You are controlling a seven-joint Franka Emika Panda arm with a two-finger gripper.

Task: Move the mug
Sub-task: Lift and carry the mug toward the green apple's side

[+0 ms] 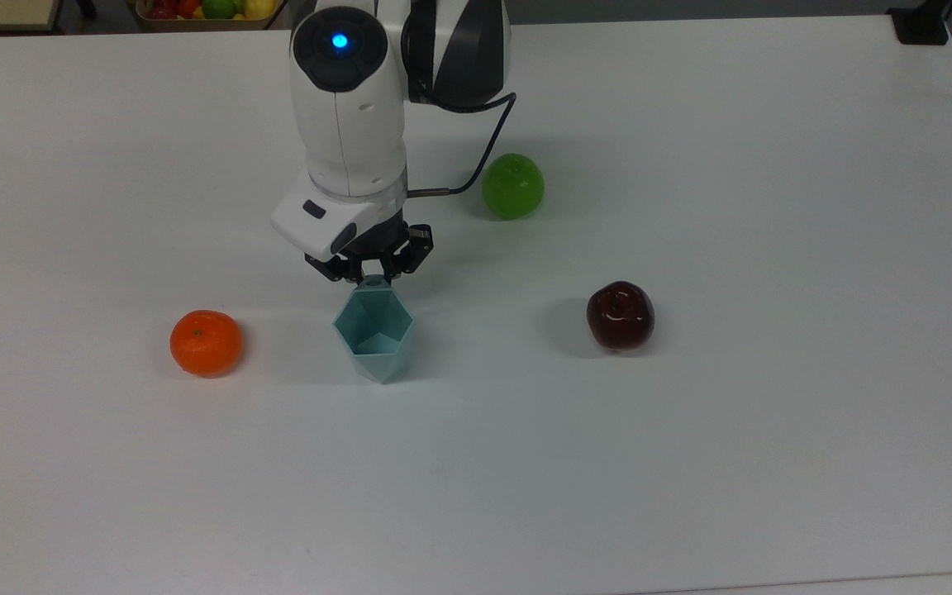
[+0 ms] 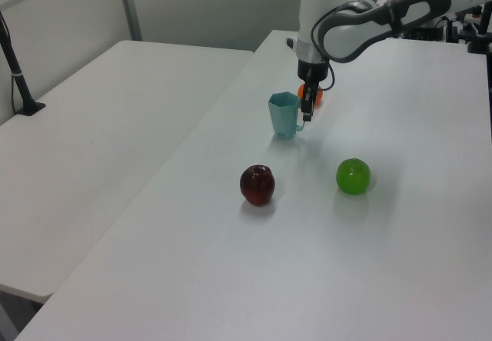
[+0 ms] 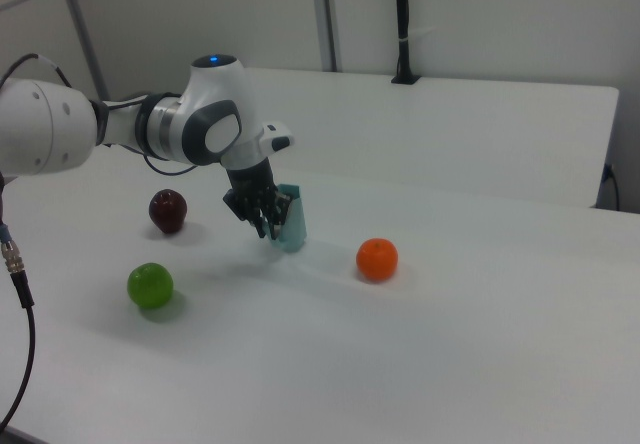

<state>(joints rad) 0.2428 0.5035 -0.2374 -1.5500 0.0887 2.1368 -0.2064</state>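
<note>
The mug point(image 1: 374, 332) is a pale teal faceted cup with a hexagonal rim, upright near the middle of the white table point(image 1: 691, 463). Its small handle tab points toward the arm. My gripper point(image 1: 373, 276) comes down from above and is shut on that tab. In the left view the mug point(image 2: 283, 114) sits just left of the gripper point(image 2: 307, 114), and its base looks barely off the table. In the right view the gripper point(image 3: 272, 226) hides part of the mug point(image 3: 293, 219).
An orange point(image 1: 206, 342) lies to the top view's left of the mug. A dark red apple point(image 1: 620, 315) lies to its right, and a green apple point(image 1: 512, 186) beside the arm's cable. A fruit basket point(image 1: 203, 10) stands beyond the far edge. A second table point(image 2: 100, 126) adjoins.
</note>
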